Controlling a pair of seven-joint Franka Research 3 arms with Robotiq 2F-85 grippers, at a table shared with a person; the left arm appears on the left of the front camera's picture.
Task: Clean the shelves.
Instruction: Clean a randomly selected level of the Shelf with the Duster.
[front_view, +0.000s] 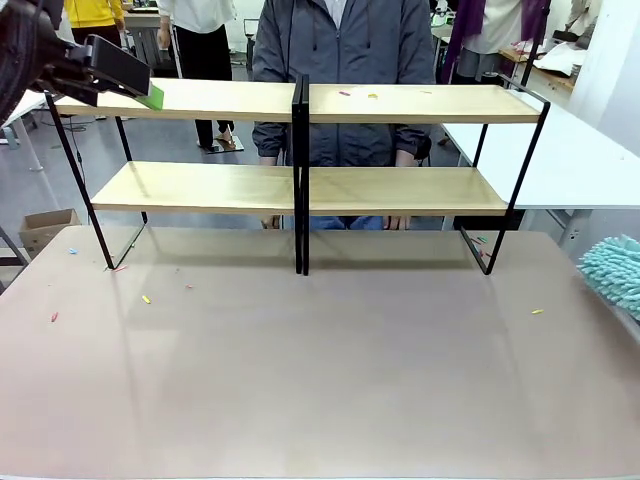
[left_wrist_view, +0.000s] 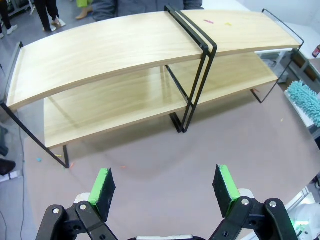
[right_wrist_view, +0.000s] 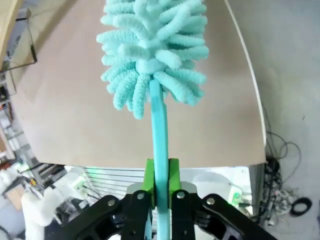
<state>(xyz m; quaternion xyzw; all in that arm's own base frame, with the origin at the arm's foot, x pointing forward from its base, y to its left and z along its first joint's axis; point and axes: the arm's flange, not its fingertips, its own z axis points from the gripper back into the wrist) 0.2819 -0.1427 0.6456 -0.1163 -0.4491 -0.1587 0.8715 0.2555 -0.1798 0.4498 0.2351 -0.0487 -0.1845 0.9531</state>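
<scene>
Where the shelves (front_view: 210, 186) stand: far half of dull pink table top (front_view: 320, 390), upright; two-tier light-wood rack on thin black metal frame.
Litter: small coloured scraps (front_view: 358, 95) on top right board, more scattered on table.
Left gripper (left_wrist_view: 164, 184): jaws wide, empty, raised by rack's top left end.
Right gripper (right_wrist_view: 160, 176): clamped on handle of fluffy teal chenille duster (right_wrist_view: 152, 45), at table's right edge.
Person (front_view: 345, 40): grey zip jacket, just behind rack.

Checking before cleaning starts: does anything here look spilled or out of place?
Yes. Small coloured scraps lie scattered on the top right board of the shelves and across the table in front, near the rack's left foot and toward the right edge. Nothing looks tilted or damaged.
</scene>
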